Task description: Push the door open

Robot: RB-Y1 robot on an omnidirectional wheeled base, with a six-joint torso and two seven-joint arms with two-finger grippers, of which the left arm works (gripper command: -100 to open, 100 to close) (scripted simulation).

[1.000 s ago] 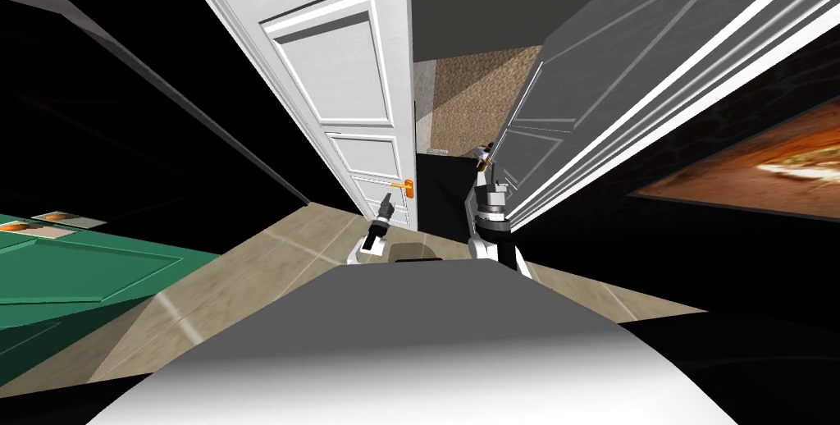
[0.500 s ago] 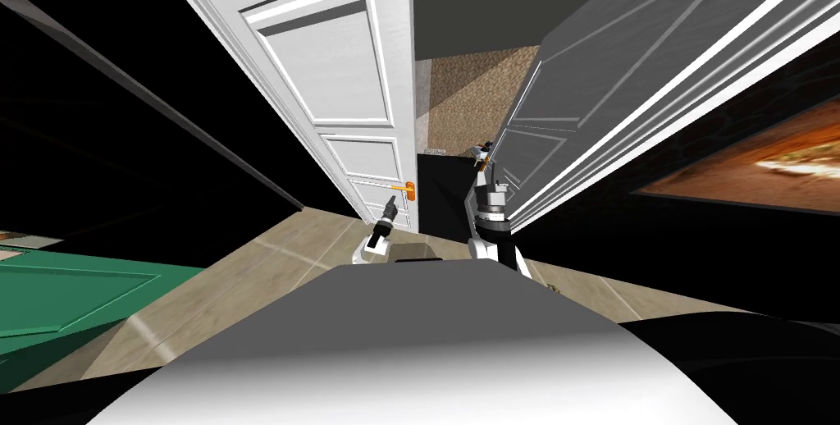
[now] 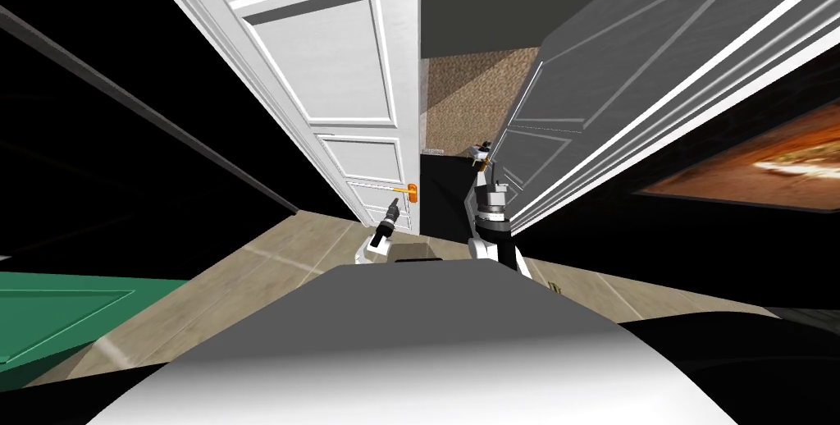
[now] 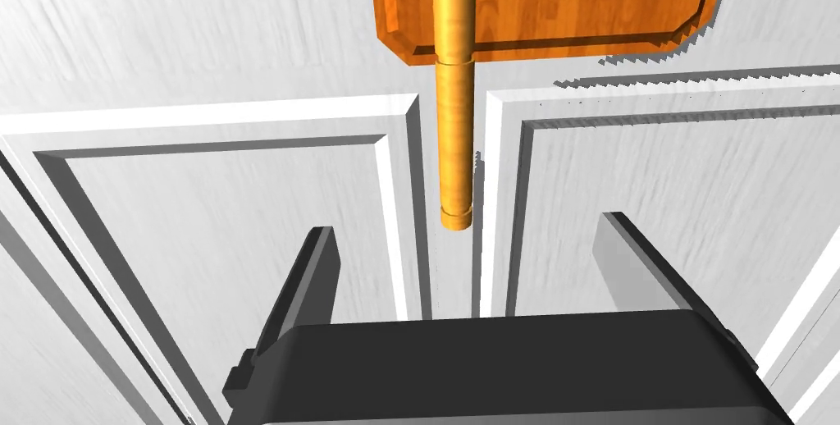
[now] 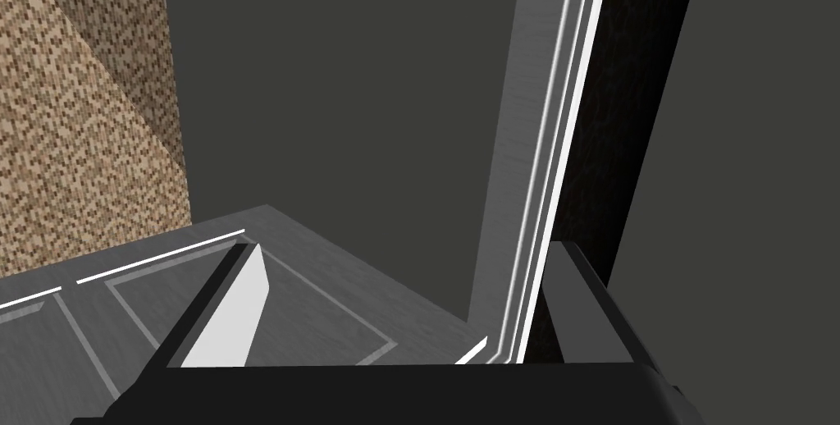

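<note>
A white panelled door stands ahead on the left, with an orange lever handle near its free edge. My left gripper is just below that handle. In the left wrist view the gripper is open, and the handle lever and its orange plate lie just beyond the fingertips, untouched. A grey door leaf stands swung to the right. My right gripper is raised near its edge. In the right wrist view that gripper is open over the grey door leaf.
Through the narrow gap between the two doors I see a speckled brown wall and a black area below it. Green furniture lies at the far left on the tan tiled floor. A picture hangs on the dark right wall.
My view has shifted: the white door looms larger and the green furniture has slid toward the lower left corner. My right arm keeps its pose, while my left arm has moved slightly to the right.
</note>
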